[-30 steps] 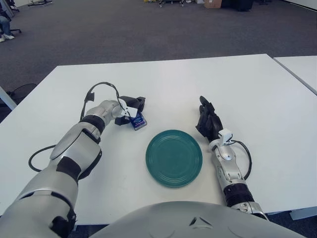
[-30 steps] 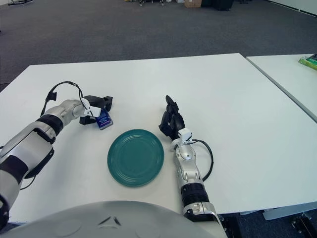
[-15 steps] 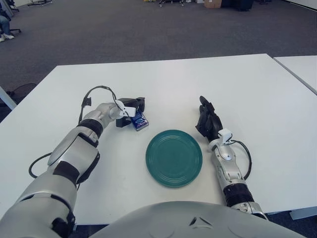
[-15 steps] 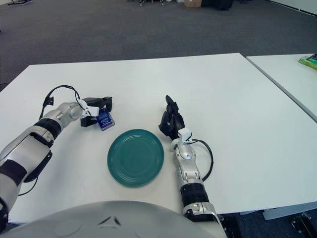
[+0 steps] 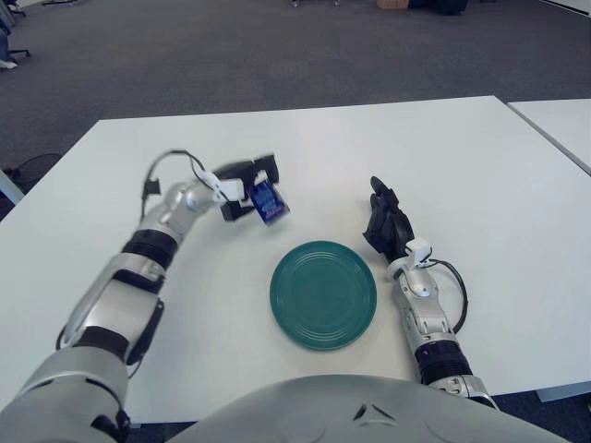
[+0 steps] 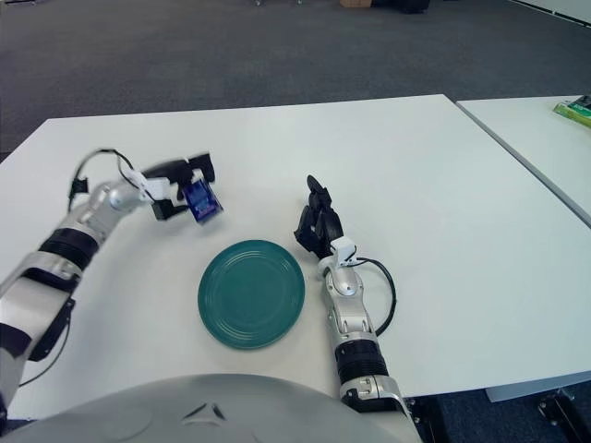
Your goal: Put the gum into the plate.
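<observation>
Left hand (image 5: 242,180) fingers clamp gum (image 5: 268,199), airborne beyond plate (image 5: 323,293) far-left rim; right hand (image 5: 388,224) beside plate, fingers extended

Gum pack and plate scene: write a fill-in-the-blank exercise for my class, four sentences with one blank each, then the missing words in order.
1. The blue gum pack is held by the robot's ____ hand.
2. The round plate is ____ in colour.
3. The plate holds ____ so far.
4. The right hand shows on the ____ side of the plate, idle.

Missing words: left; green; nothing; right
</observation>
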